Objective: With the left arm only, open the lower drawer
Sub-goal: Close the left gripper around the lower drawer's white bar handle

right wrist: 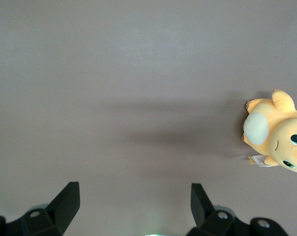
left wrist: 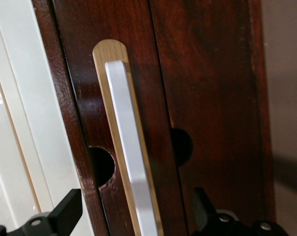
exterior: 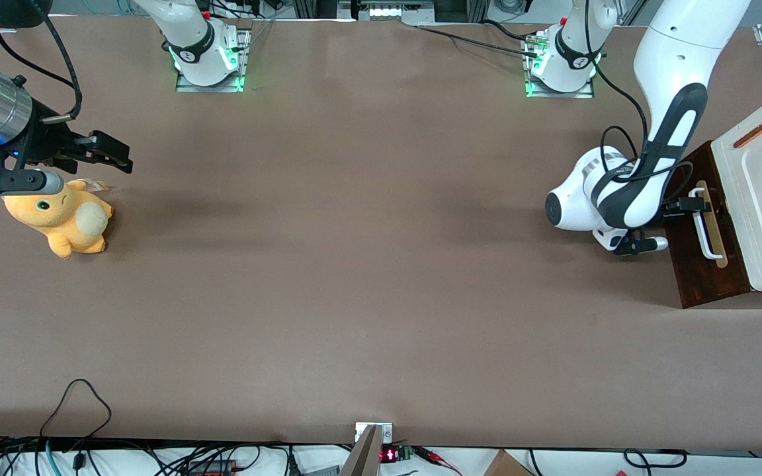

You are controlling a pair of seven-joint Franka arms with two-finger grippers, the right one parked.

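**Fingers spread at the one white handle**

At the tabletop (exterior: 381,264) edge toward the working arm's end, one lower drawer (exterior: 702,264) is seen. The left arm (exterior: 665,132) is bent down in front of it. Its gripper (left wrist: 133,216) is held at the single white bar handle (left wrist: 131,162), the two fingers (left wrist: 65,211) spread wide, one on each side. One yellow plush toy (exterior: 63,218) is seen toward the parked arm's end.

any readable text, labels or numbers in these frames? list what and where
No legible text.
Red digits glow on a small display at the table edge nearest the front camera: unreadable.
The plush toy's tag: too blurred.
Nothing printed on the lower drawer, the upper drawer's white bar handle, or the open gripper straddling the handle.
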